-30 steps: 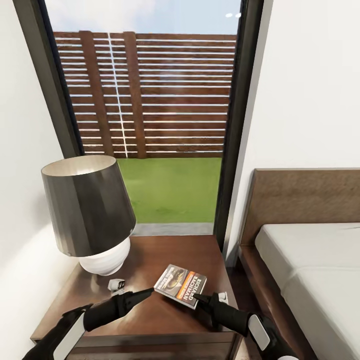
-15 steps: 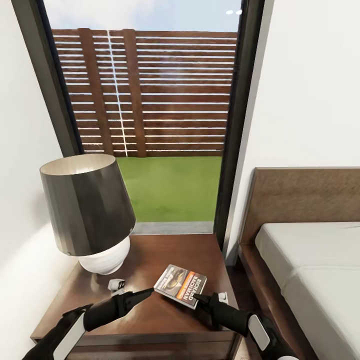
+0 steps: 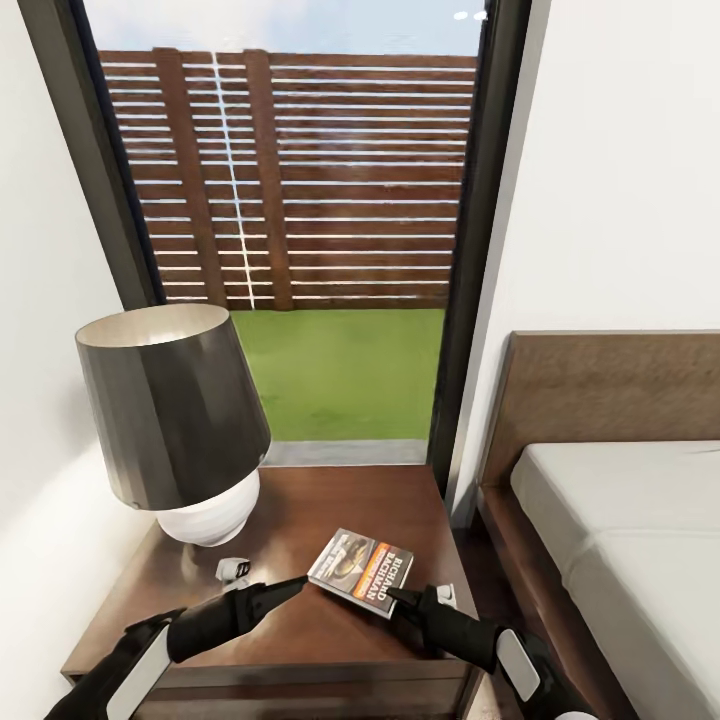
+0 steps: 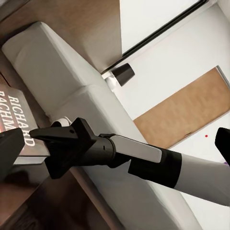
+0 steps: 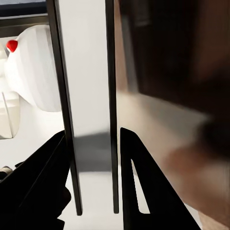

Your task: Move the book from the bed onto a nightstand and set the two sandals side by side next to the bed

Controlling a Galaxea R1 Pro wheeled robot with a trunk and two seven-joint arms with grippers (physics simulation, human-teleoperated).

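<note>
The book (image 3: 362,566) is held just above the front of the nightstand (image 3: 330,500), left of the bed (image 3: 620,520). My right gripper (image 3: 397,598) holds the book's near right corner. In the right wrist view the book (image 5: 88,120) stands edge-on, with a black finger pressed against each cover. My left gripper (image 3: 292,586) reaches to just beside the book's near left corner. In the left wrist view my left gripper (image 4: 117,143) is wide open, the book (image 4: 14,115) lies beyond it, and the right arm crosses in front. The sandals are out of view.
A lamp (image 3: 170,410) with a dark shade and white base takes up the nightstand's left half. A small white part of my left gripper shows near its base. A tall window (image 3: 300,250) stands behind, white walls close in on both sides, and the bed's headboard (image 3: 610,390) is to the right.
The head view has shifted slightly, so the fence and lamp sit a little higher in the picture. Both arms and the book keep their places.
</note>
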